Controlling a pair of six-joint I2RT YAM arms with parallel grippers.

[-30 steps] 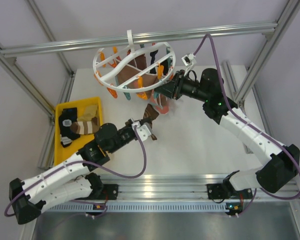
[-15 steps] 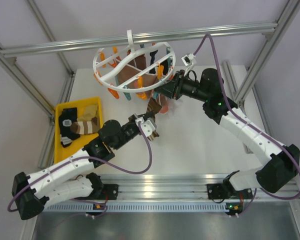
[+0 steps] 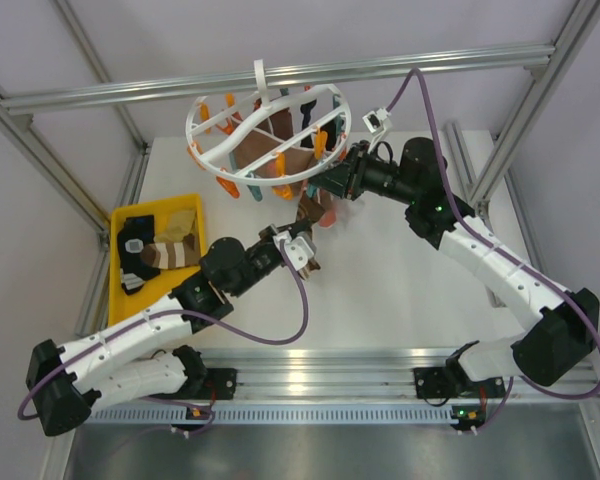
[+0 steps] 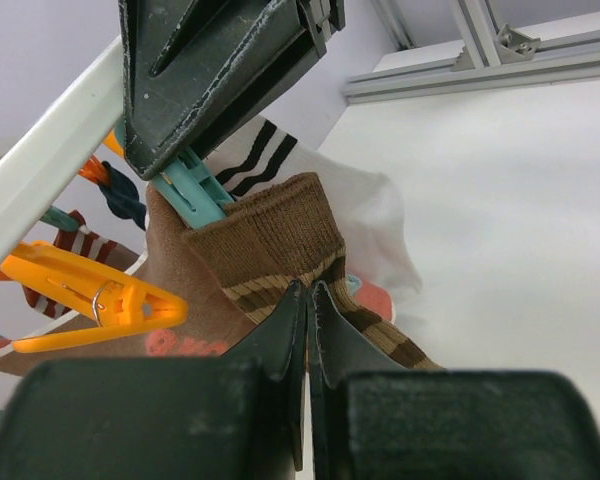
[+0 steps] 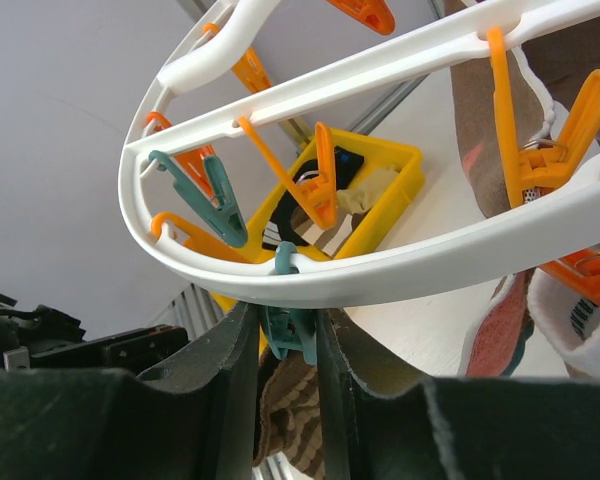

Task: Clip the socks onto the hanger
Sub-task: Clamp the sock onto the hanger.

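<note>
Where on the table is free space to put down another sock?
Bare table lies between the left arm and the right arm, toward the near edge, and another strip right of the right arm. Crowded: under the hanger, where the left gripper holds a striped sock and the right gripper squeezes a teal clip. The yellow tray holds socks.

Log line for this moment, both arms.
left gripper: shut on striped sock | right gripper: shut on teal clip | sock cuff: beside clip

The hanger [image 5: 380, 268] (a white ring with curved spokes and orange and teal clips) hangs tilted over the desk's far edge, with several socks [image 3: 280, 132] clipped on. A brown striped sock [image 4: 280, 240] is cuff-up just beside a teal clip [image 4: 202, 192]. Other socks [image 3: 165, 252] lie near the left edge.
</note>
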